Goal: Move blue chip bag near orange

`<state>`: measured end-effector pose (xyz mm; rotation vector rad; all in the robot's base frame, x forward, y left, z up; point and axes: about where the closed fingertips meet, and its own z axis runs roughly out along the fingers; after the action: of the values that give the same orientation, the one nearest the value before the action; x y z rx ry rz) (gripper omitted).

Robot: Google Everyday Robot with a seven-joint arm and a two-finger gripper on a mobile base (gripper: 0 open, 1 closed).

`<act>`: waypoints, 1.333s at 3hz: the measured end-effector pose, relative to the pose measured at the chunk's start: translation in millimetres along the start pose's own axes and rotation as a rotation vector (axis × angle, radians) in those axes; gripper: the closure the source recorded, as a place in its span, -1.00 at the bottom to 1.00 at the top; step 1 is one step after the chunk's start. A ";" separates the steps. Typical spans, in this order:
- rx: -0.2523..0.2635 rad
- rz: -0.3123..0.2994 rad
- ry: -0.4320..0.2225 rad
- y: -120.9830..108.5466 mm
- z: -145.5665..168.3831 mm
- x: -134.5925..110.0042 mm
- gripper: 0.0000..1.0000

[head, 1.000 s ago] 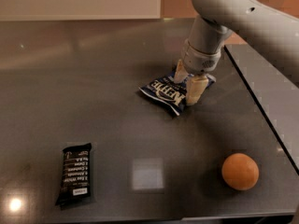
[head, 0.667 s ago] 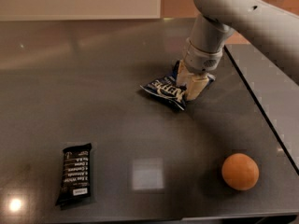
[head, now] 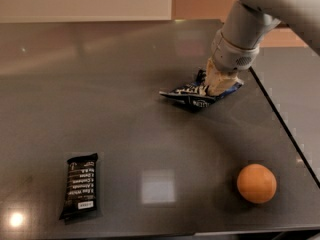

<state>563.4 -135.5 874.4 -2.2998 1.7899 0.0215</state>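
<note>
The jaws, low over the far right of the dark worktop point(head: 125, 59), are clenched on the right end of the blue chip bag point(head: 192, 95), which sits well apart from the black wrapped bar point(head: 81, 185) at near left and the orange point(head: 256, 183) at near right.

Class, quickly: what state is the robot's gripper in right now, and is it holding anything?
Gripper: closed on the blue chip bag, toward the back right of the table.
</note>
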 end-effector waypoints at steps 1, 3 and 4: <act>0.018 0.071 0.018 14.5 -26.4 8.8 1.00; -0.005 0.182 0.021 64.4 -52.6 -3.4 1.00; -0.030 0.200 0.023 90.7 -51.4 -19.7 1.00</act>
<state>464.9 -147.1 912.1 -2.1394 2.0375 0.0563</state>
